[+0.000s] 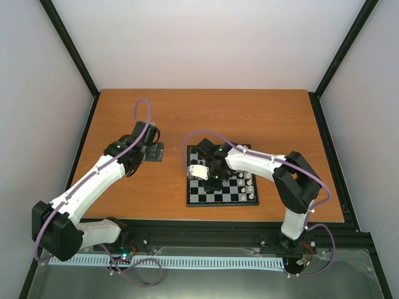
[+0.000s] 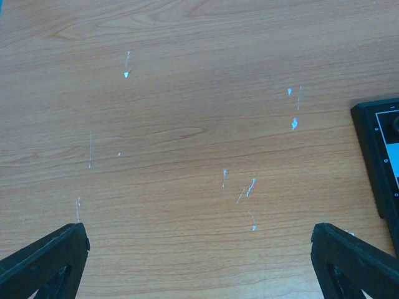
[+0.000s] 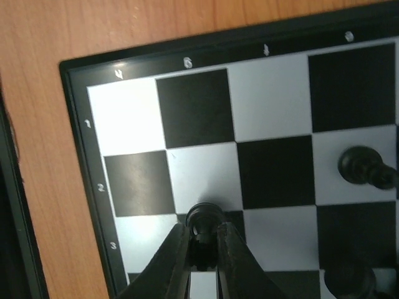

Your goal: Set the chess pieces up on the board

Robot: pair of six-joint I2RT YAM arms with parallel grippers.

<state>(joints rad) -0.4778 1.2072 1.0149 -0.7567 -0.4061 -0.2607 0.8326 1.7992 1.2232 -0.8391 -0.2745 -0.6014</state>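
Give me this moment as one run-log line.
right gripper: shut on black piece near board corner | left gripper: open, over table, holding nothing

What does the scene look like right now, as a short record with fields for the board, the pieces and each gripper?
board: board lies on the table, in front of the right arm
right gripper: right gripper is shut on a black piece near the board's numbered edge
held piece touching board: cannot tell
left gripper: left gripper is open and holds nothing, over bare wood beside the board
second black piece: second black piece sits on a light square
light pieces: light pieces are lined along the board's right side in the top view
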